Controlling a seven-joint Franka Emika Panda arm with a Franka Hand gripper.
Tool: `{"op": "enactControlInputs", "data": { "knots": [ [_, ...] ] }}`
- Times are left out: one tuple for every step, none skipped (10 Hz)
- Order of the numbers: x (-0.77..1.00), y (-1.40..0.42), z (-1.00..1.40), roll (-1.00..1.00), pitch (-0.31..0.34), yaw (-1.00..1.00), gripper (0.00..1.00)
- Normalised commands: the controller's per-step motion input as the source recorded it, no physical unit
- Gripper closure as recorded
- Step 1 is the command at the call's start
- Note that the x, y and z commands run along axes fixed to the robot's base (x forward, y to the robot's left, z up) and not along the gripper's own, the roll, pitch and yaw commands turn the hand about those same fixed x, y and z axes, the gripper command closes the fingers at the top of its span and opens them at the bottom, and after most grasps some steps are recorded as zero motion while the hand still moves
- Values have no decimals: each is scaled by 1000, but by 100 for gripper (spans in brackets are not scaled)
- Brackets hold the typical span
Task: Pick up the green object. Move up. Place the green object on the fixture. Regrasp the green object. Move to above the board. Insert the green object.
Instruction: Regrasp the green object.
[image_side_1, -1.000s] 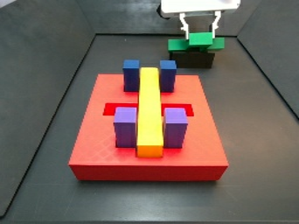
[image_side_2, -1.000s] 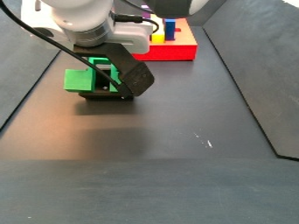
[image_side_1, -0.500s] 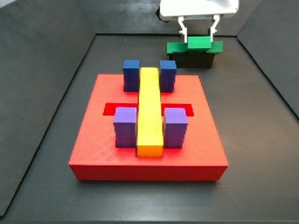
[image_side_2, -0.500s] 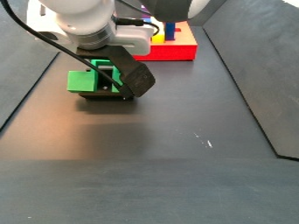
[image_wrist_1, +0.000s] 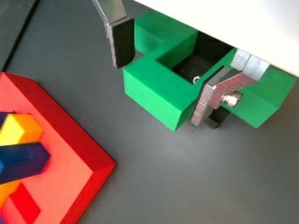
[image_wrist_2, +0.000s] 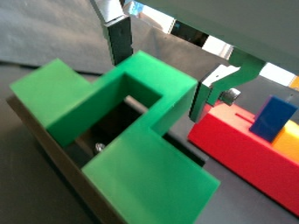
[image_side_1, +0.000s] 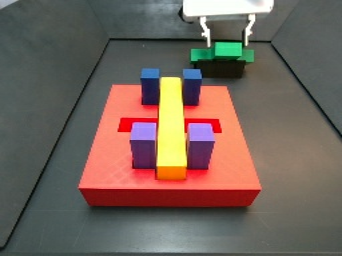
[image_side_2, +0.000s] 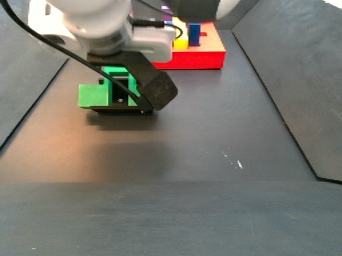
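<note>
Between the jaws of the gripper (image_wrist_1: 170, 66), which stand open and hold nothing, the green object (image_wrist_1: 176, 83) rests on the fixture (image_side_2: 123, 108). Withdrawing is judged next: lifting away from the green object.

One side view looks down the table from the board's (image_side_1: 170, 140) end toward the gripper (image_side_1: 229, 38) at the far end; another looks back from the opposite end, with the green object (image_side_2: 104, 91) nearer. Both wrist views sit close above it, sharing the board's edge (image_wrist_1: 59, 149)
</note>
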Motion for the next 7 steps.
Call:
{"op": "enactControlInputs", "data": {
  "knots": [
    [9, 251, 963, -26, 54, 0, 0],
    [0, 137, 949, 0, 117, 0, 0],
    [103, 0, 694, 337, 323, 0, 0],
    [109, -160, 269, 1000, 671, 0, 0],
    [69, -283, 140, 1000, 689, 0, 0],
    [77, -294, 134, 1000, 689, 0, 0],
    [86, -303, 131, 1000, 680, 0, 0]
  ]
}}
